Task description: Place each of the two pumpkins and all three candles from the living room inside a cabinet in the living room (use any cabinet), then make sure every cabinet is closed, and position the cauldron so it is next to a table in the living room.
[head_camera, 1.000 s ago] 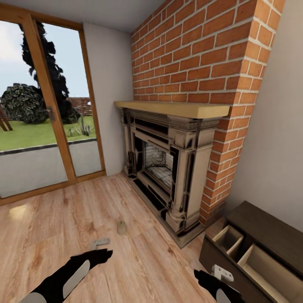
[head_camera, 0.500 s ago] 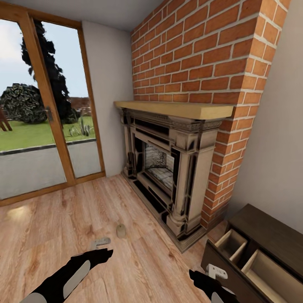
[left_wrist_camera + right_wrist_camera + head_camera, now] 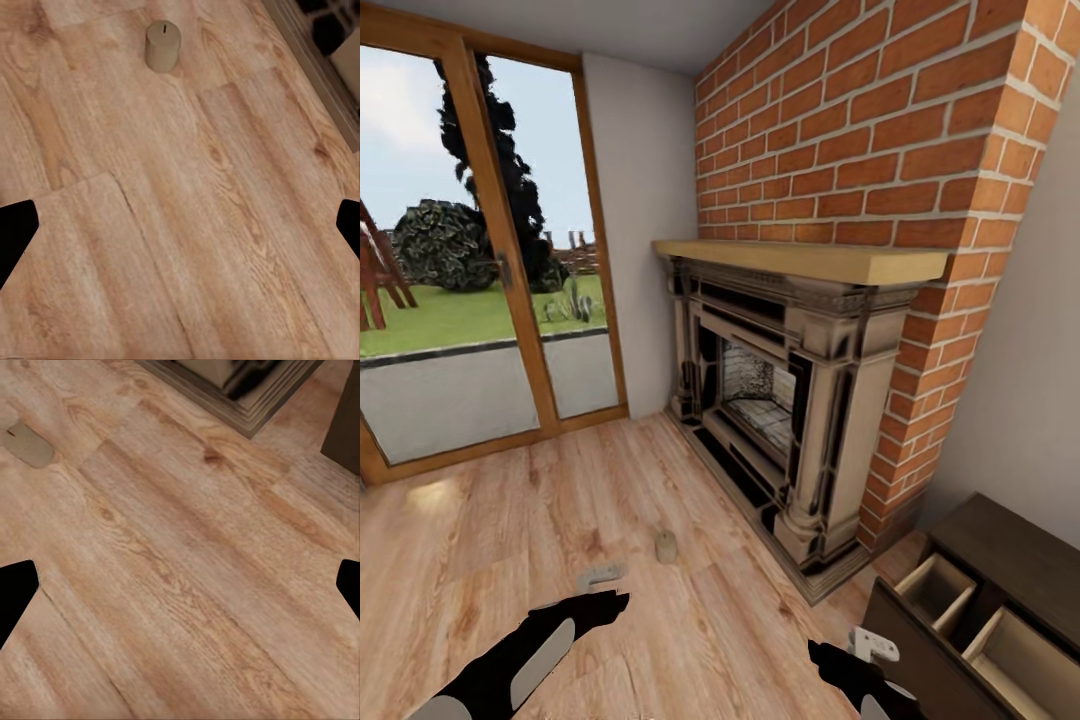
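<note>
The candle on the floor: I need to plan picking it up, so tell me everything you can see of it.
The candle is a short, stubby, tan-olive cylinder with rounded edges and a small dark wick mark on top. It stands upright on the wooden floor, in front of the fireplace. It is apart from the hearth base, ahead of the left gripper, with nothing touching it.
</note>
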